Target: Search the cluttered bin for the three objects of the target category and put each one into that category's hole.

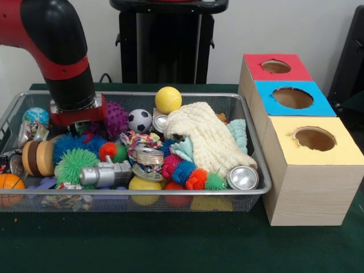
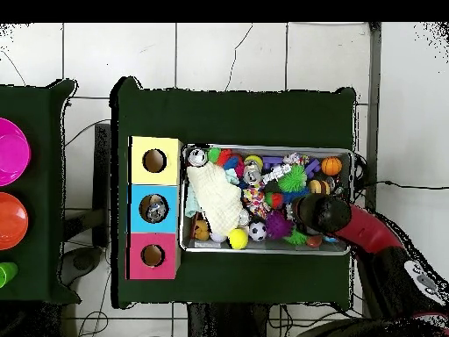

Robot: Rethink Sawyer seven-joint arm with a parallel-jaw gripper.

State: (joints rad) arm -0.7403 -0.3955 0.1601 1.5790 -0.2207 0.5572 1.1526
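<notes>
The gripper dips into the bin's left end; its closure cannot be told. The boxes' holes lie well to the right.

A red, a blue and a yellow hole top are borne by the pale wooden boxes, and the table is covered in dark green. In the silver wire bin, a plain yellow ball, a black-and-white soccer ball, a purple spiky ball, a green spiky ball and an orange basketball are seen. A cream knitted cloth is laid beside a shiny silver can, and the arm is coloured red and black.
</notes>
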